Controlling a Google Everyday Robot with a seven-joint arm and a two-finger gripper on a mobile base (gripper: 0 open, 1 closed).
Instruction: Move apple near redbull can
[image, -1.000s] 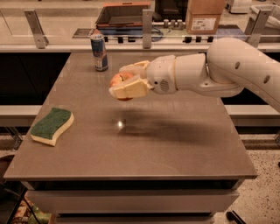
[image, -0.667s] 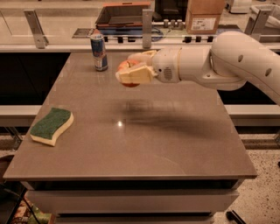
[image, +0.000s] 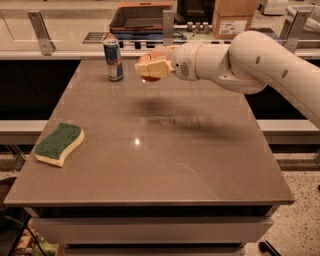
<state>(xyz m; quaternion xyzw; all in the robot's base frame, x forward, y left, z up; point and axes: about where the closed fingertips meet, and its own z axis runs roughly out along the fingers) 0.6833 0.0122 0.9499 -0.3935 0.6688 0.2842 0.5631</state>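
The redbull can (image: 114, 60), blue and silver with red marks, stands upright near the table's far left edge. My gripper (image: 151, 66) hangs above the far part of the table, a little to the right of the can. It is shut on the apple (image: 148, 78), of which only a red sliver shows under and between the cream fingers (image: 156, 68). The apple is held in the air, at about the height of the can's upper half, clear of the tabletop.
A yellow sponge with a green top (image: 59, 144) lies near the left edge of the brown table (image: 165, 160). Behind the table runs a counter with metal brackets, a dark tray (image: 142, 17) and a cardboard box (image: 235, 17).
My gripper has carried the apple up and toward the far side of the table, closing on the can. The can and the sponge have not moved.
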